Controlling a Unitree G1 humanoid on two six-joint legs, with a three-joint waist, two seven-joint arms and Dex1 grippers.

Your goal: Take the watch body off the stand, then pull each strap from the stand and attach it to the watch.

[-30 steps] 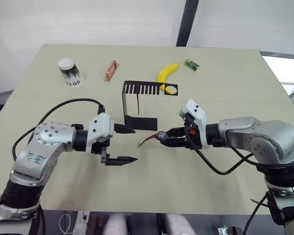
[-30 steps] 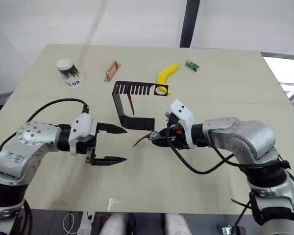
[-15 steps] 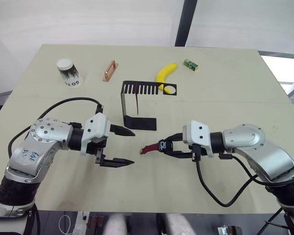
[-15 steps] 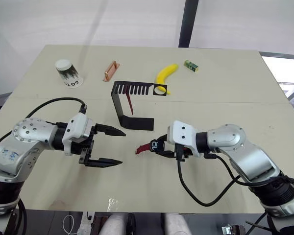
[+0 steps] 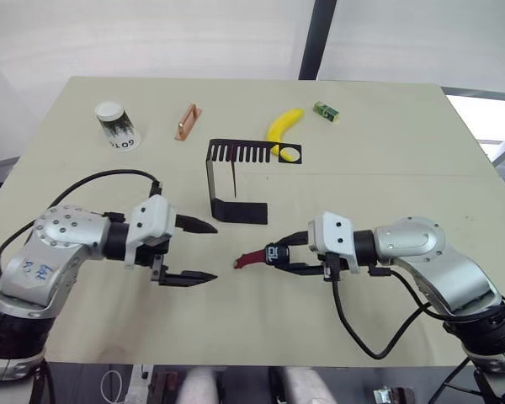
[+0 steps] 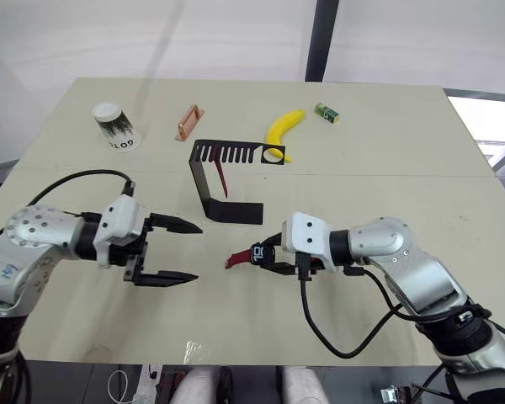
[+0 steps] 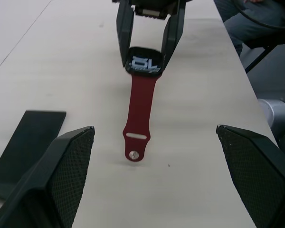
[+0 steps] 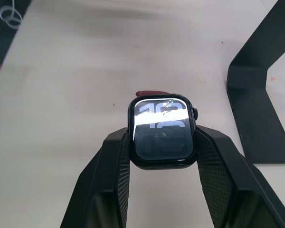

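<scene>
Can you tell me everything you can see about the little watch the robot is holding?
The watch body is a small black rounded-square case with a glossy screen showing white digits and a tiny knob on one side. The right hand pinches it by its two sides between black textured fingers, screen facing up, above the table. One dark red strap is already fixed to it, pointing towards the left hand, its far end free in the air.

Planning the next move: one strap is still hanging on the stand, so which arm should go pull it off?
Left, probably. The left pincer is open and free near the stand, where the second strap hangs. The right pincer is shut on the watch body.
</scene>
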